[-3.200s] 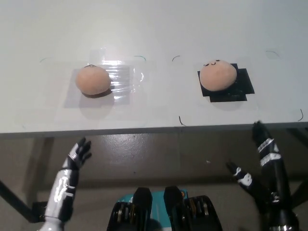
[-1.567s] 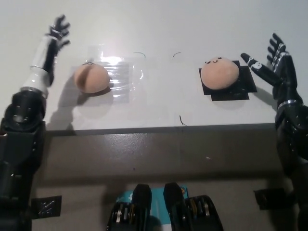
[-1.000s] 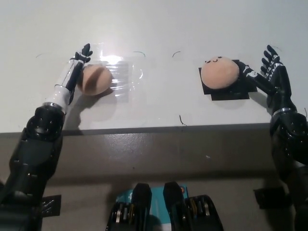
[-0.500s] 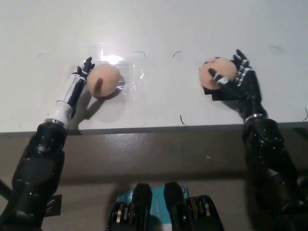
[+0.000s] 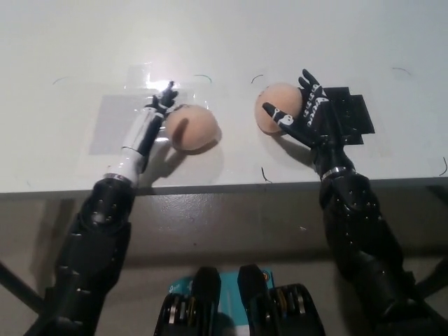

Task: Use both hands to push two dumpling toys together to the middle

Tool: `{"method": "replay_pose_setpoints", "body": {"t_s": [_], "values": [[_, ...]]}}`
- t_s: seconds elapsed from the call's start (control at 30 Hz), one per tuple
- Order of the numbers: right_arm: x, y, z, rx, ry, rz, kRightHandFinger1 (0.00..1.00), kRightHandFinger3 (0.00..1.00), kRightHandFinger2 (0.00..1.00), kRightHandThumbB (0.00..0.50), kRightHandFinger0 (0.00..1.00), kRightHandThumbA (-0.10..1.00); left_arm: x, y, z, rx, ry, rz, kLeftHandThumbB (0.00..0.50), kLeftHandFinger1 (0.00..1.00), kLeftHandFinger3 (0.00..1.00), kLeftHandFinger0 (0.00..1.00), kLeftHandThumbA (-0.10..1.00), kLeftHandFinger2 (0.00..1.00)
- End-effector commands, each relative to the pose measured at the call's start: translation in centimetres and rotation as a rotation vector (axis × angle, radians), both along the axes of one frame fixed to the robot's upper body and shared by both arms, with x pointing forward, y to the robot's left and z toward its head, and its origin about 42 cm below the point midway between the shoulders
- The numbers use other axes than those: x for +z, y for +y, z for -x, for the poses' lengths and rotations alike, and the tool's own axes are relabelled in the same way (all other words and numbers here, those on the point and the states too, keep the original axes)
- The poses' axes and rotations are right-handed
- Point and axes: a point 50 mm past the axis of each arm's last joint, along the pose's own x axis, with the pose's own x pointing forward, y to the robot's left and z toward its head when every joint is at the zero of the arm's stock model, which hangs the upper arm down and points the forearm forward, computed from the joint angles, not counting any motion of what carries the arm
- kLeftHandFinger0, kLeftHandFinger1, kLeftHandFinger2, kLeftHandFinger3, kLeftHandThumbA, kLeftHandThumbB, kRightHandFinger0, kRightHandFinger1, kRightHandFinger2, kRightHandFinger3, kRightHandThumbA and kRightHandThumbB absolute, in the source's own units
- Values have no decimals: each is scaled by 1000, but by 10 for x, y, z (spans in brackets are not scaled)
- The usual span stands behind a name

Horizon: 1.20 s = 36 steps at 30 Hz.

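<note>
While both arms reach over the table (image 5: 63, 42), we note the scene line by line.

Left dumpling: the dumpling toy (image 5: 192, 128) on our left lies on the white surface, just left of the middle, past the clear tape patch (image 5: 115, 119) that sits further left.
Right dumpling: the second dumpling toy (image 5: 277, 106) lies just right of the middle, clear of the black square (image 5: 350, 115), which is now bare beside it.
Gap: the two toys are near each other but apart; we see bare surface between them, so we judge the push not yet finished.
Left hand: our white left hand (image 5: 157, 112) lies flat and extended against the outer side of the left toy, fingers straight, gripping nothing.
Right hand: our black right hand (image 5: 308, 112) is spread wide and cups the outer side of the right toy, fingers splayed over it; it presses rather than clasps.
Feel: we judge both toys soft, light plush, rounded, likely to squash a little under the palm and to roll or turn instead of sliding cleanly.
Surface: the surface looks smooth, so we expect little drag.
Contact: we judge the best place to push is low on each toy's outer side, broad palm behind the bulk, so it slides inward and does not tip over the fingers.
Risk: an uneven push could send one toy spinning past the middle.
</note>
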Motion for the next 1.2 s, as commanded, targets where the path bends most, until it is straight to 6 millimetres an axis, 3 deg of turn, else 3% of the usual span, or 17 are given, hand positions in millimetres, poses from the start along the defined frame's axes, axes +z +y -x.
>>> {"method": "replay_pose_setpoints", "body": {"t_s": [0.0, 0.2, 0.37, 0.53, 0.7, 0.97, 1.17], "values": [[24, 9, -4, 10, -79, -8, 1000, 1000, 1000, 194, 1000, 1000, 42, -22, -12, -12, -109, -10, 301, 1000, 1000, 1000, 1000, 1000], [23, 13, -4, 11, -69, -5, 1000, 1000, 1000, 194, 1000, 1000, 48, -44, -14, -44, -110, -6, 354, 1000, 1000, 1000, 1000, 1000], [24, 19, -3, 24, -66, -22, 1000, 1000, 1000, 190, 1000, 1000, 51, -56, -12, -54, -119, -11, 343, 1000, 1000, 1000, 1000, 1000], [24, 26, -1, 48, -72, -39, 1000, 1000, 1000, 165, 1000, 1000, 54, -56, -12, -59, -119, -21, 344, 1000, 1000, 1000, 1000, 1000], [12, 43, 2, 57, -41, -77, 1000, 1000, 1000, 135, 1000, 1000, 56, -58, -14, -57, -130, -33, 337, 1000, 1000, 1000, 1000, 1000], [-14, 70, 12, 95, 35, -123, 1000, 1000, 1000, 149, 1000, 1000, 63, -55, -17, -65, -131, -27, 329, 1000, 1000, 1000, 1000, 1000], [-21, 70, 14, 105, 31, -126, 1000, 1000, 1000, 137, 1000, 1000, 65, -54, -18, -62, -137, -42, 331, 1000, 1000, 1000, 1000, 1000]]}}
